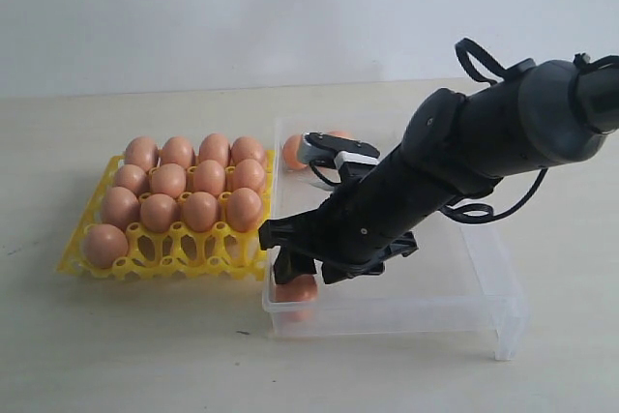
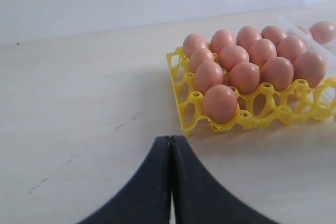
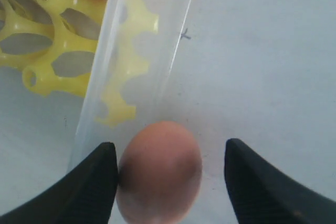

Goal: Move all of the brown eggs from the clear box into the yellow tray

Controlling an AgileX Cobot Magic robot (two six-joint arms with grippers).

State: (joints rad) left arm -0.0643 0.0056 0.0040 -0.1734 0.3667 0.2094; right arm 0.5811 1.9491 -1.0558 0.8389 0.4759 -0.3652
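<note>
The yellow tray (image 1: 198,250) lies at the left, with several brown eggs (image 1: 179,195) in its back rows. The clear box (image 1: 484,287) stands right beside it. One brown egg (image 1: 298,289) lies in the box's front left corner. My right gripper (image 1: 308,273) is lowered over it, open. In the right wrist view this egg (image 3: 160,174) sits between the fingers of the right gripper (image 3: 169,148), against one finger and apart from the other. More eggs (image 1: 294,151) lie at the box's back left. My left gripper (image 2: 171,139) is shut and empty above the table, short of the tray (image 2: 184,103).
The box's clear wall (image 3: 105,77) runs close by the egg, with the tray's lattice (image 3: 58,40) just beyond it. The tray's front cells to the right stand bare. The right arm (image 1: 484,142) reaches across the box from the right.
</note>
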